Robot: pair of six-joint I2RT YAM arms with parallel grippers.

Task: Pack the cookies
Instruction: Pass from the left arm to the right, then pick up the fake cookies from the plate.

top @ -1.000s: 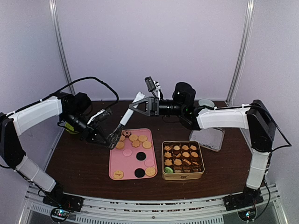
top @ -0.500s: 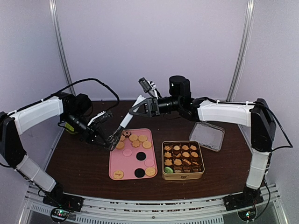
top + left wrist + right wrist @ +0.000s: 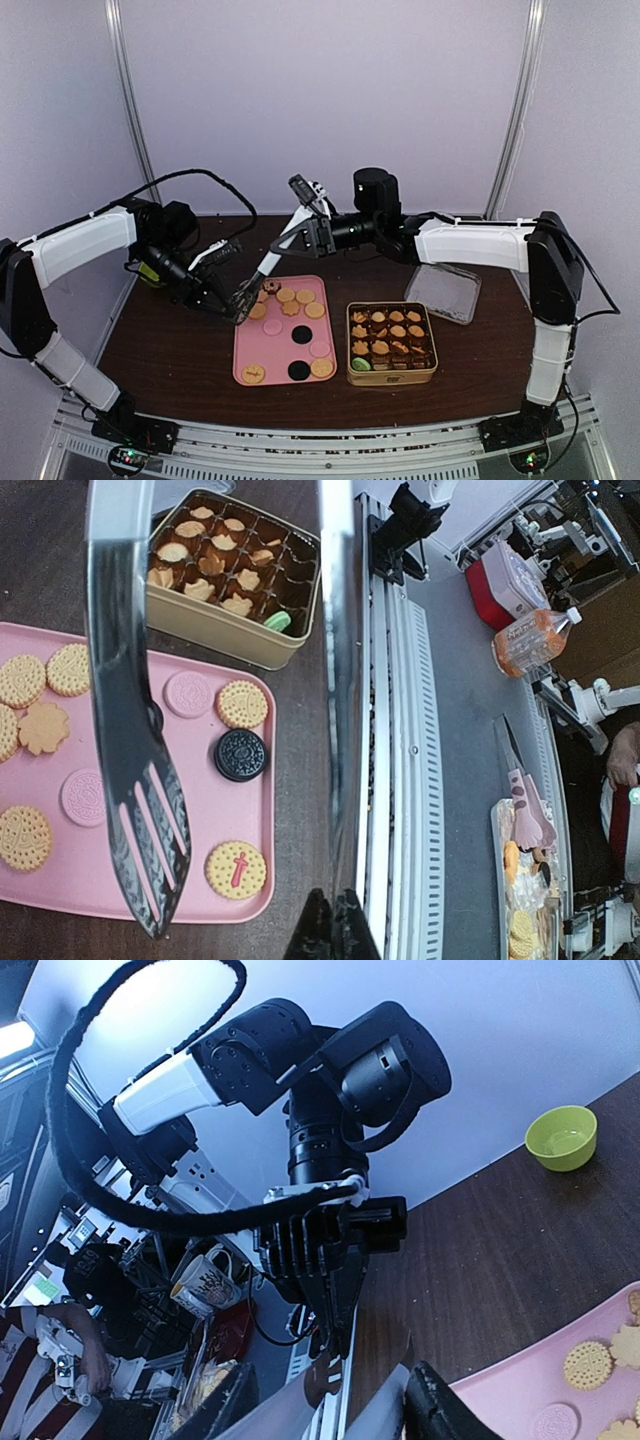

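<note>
Tan, pink and black cookies [image 3: 290,300] lie on a pink tray [image 3: 243,375]; more fill a gold tin [image 3: 391,372] to its right. Metal tongs [image 3: 272,255] slant above the tray's far left corner, held at the lower end. My left gripper [image 3: 240,298] is shut on one tong arm near its lower tip; in the left wrist view that gripper [image 3: 338,920] pinches the thin arm edge-on while the forked arm [image 3: 130,780] hangs over the cookies [image 3: 243,704]. My right gripper [image 3: 300,238] is closing around the upper end; in the right wrist view the gripper [image 3: 330,1410] has fingers against both arms.
A clear plastic lid [image 3: 443,292] lies behind and to the right of the tin. A green bowl [image 3: 562,1137] stands on the table's far left side. The metal rail of the table's near edge [image 3: 400,730] runs along the front.
The right arm has swung left and its fingers have narrowed around the tongs' upper end. The left gripper has kept its hold with little movement.
</note>
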